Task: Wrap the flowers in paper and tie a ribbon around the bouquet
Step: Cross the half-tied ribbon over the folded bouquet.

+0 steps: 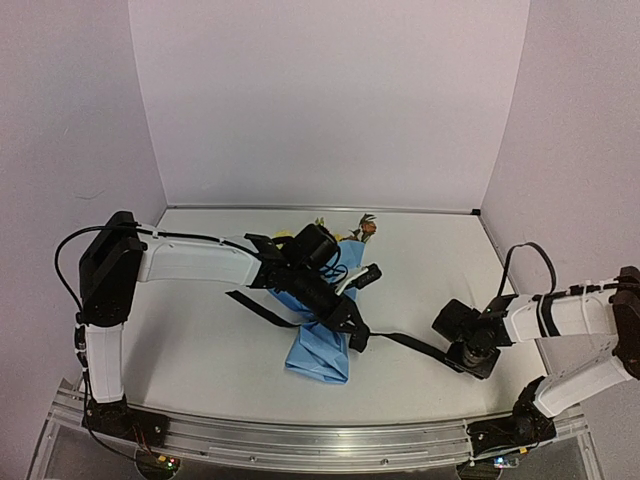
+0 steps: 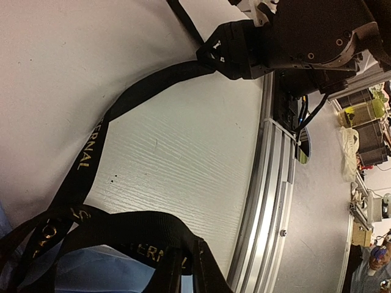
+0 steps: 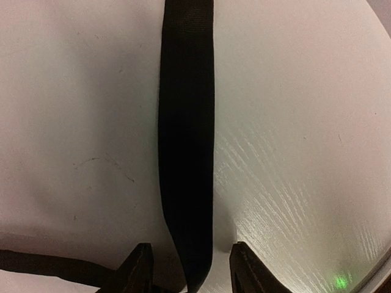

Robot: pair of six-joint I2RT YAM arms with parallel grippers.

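A white table (image 1: 200, 340) carries the bouquet (image 1: 318, 355), a cone of thin light-blue paper lying on its side directly beneath the left gripper (image 2: 188, 259). Its stem end points toward the arm bases. Small yellow, pink and orange flowers (image 1: 362, 228) with green leaves poke out of the far end, beyond the left wrist. A long narrow black ribbon with pale lettering (image 1: 410, 342) crosses the cone's waist under the left gripper. From there it trails flat over the table to the right gripper (image 3: 191, 249), which sits well apart from the bouquet.

The left gripper is narrow, its fingers nearly together and apparently pinching a loop of ribbon just above the paper. The right gripper is partly spread. Its fingers stand on either side of the ribbon's tail with bare table showing in both gaps, so nothing is clamped there yet.

The ribbon looks light, limp and slick, likely to twist or slip, so it is best pinched flat across its width near the tail. The paper looks thin and easily creased, and the blooms look fragile. The waist seems the safest place to hold the bouquet.
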